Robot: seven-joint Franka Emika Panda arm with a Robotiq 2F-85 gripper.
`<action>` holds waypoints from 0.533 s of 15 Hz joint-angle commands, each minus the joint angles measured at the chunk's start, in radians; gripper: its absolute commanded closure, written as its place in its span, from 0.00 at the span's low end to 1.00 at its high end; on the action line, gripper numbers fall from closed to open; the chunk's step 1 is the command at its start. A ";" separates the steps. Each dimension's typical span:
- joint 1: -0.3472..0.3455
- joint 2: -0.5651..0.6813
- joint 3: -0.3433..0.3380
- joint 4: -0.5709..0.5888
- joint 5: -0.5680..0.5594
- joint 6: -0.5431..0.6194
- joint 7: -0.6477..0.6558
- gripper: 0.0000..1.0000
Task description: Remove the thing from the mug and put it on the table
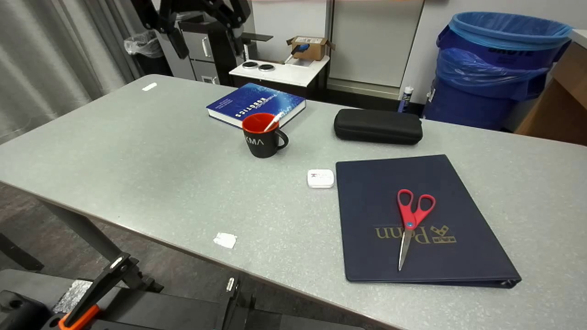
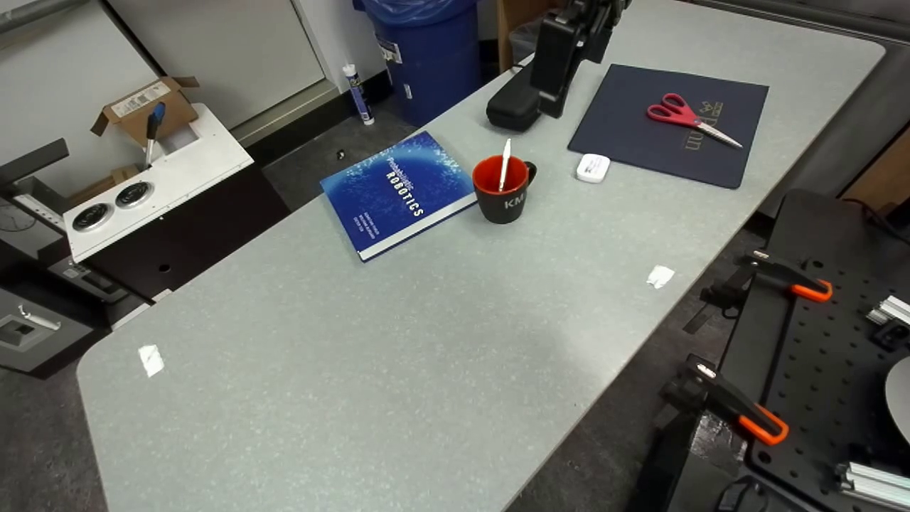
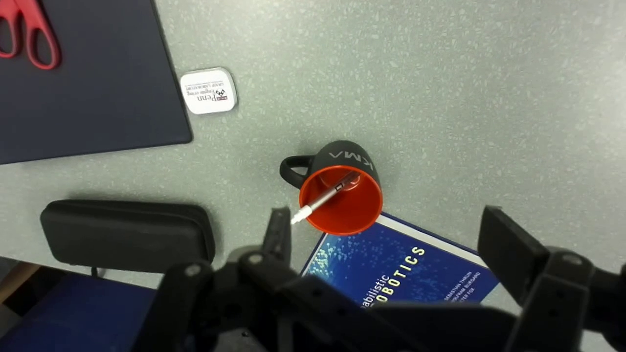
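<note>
The black mug (image 1: 262,145) stands upright on the light-grey table (image 1: 151,151), its inside red and its handle to one side. It also shows in an exterior view (image 2: 501,208) and the wrist view (image 3: 353,212). The thing, a thin grey stick with a white end (image 3: 320,199), leans inside the mug; its white end sticks out past the rim near the handle. It shows in both exterior views (image 1: 274,122) (image 2: 505,165). My gripper (image 3: 386,212) is open and empty, with fingers wide apart. In an exterior view the gripper (image 1: 208,48) is up above the table, apart from the mug.
A blue book (image 1: 257,103) lies right beside the mug. A long black case (image 1: 378,126) and a small white tin (image 1: 320,178) lie on the handle side. A dark blue folder (image 1: 376,183) bears the red-handled scissors (image 1: 410,220).
</note>
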 commanded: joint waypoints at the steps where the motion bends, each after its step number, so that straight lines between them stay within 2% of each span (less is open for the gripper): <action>1: -0.030 0.081 -0.009 0.045 -0.027 0.034 0.046 0.00; 6: -0.109 0.288 -0.034 0.151 -0.099 0.126 0.226 0.00; 8: -0.111 0.377 -0.047 0.202 -0.155 0.169 0.330 0.00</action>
